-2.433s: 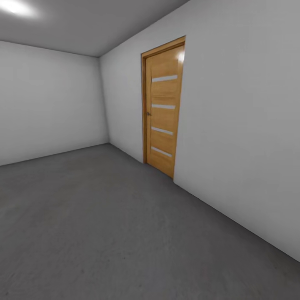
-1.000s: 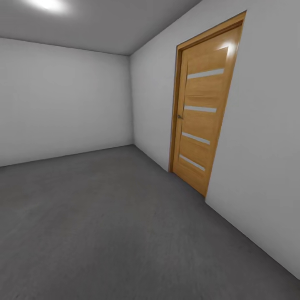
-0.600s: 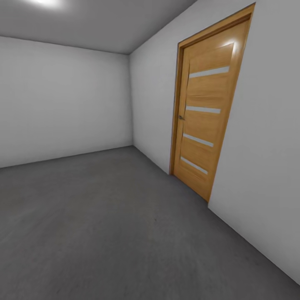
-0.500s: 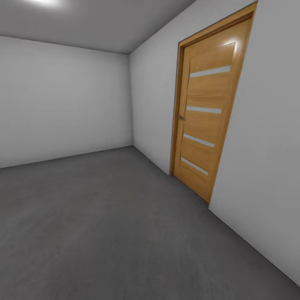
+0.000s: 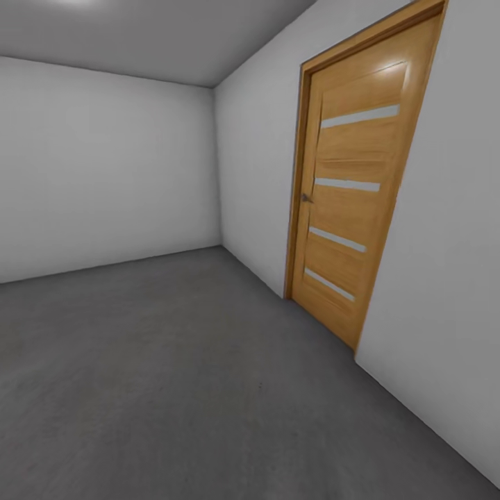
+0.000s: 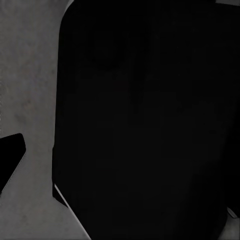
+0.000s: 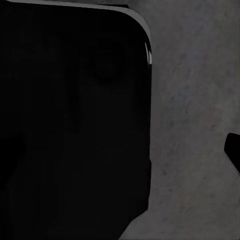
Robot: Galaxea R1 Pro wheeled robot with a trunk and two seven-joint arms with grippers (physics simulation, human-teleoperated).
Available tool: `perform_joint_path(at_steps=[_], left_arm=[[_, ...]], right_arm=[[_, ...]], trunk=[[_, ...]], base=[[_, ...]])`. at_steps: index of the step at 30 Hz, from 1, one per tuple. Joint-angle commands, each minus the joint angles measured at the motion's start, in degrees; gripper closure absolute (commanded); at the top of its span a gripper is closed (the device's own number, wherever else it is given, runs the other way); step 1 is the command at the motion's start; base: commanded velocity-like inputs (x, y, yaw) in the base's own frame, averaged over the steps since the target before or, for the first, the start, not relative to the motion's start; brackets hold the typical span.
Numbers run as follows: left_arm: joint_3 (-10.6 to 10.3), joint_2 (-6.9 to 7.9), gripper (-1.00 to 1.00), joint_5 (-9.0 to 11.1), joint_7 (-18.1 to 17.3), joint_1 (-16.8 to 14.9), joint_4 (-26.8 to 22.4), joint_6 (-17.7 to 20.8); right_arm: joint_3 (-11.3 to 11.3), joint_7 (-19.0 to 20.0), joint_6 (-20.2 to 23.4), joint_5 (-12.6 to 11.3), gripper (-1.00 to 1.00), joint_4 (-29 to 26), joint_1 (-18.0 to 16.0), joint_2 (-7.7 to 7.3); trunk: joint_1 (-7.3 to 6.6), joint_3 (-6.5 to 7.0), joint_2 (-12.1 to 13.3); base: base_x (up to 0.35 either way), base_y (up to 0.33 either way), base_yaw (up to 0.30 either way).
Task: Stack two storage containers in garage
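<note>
A: What does the head view take in?

B: The garage: a dark grey floor [image 5: 173, 375] runs back to a plain white far wall [image 5: 104, 167], with another white wall [image 5: 444, 278] along the right. In that right wall a light-wood door [image 5: 351, 201] stands shut in its frame, crossed by 4 pale horizontal strips, a small dark handle [image 5: 305, 198] at its far edge. A soft glow lies on the grey ceiling [image 5: 160, 35].

A: And the storage containers?

B: Neither wrist view makes one out. Each looks down at the rough grey floor [image 6: 25, 90], and a large black rounded body [image 6: 145, 125] covers most of the left wrist view; a similar black body [image 7: 70, 125] covers most of the right wrist view. It is possibly part of the robot itself, but the darkness hides any detail.

A: Are the claws apart or together?

B: That cannot be told. A dark tip [image 6: 9, 157] juts in at the edge of the left wrist view and another dark tip [image 7: 232, 150] at the edge of the right wrist view; the rest is lost.
</note>
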Motion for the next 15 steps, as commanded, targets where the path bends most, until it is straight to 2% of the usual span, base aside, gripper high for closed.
perform_joint_path(at_steps=[1, 11, 15], left_arm=[[0.1, -0.01, -1.0, 0.5, -0.1, 0.0, -0.1, -0.1], [0.1, -0.01, -1.0, 0.5, -0.1, 0.0, -0.1, -0.1], [0.1, -0.01, -1.0, 0.5, -0.1, 0.0, -0.1, -0.1]], right_arm=[[0.5, -0.1, -0.2, -0.5, -1.0, 0.0, 0.0, 0.05], [0.5, -0.1, -0.2, -0.7, -1.0, 0.0, 0.0, 0.02], [0.5, -0.1, -0.2, -0.7, -1.0, 0.0, 0.0, 0.03]], trunk=[[0.04, -0.03, 0.0], [0.04, -0.03, 0.0], [0.04, -0.03, 0.0]], base=[[0.323, 0.0, 0.109], [0.323, 0.0, 0.251], [0.323, 0.0, 0.106]])
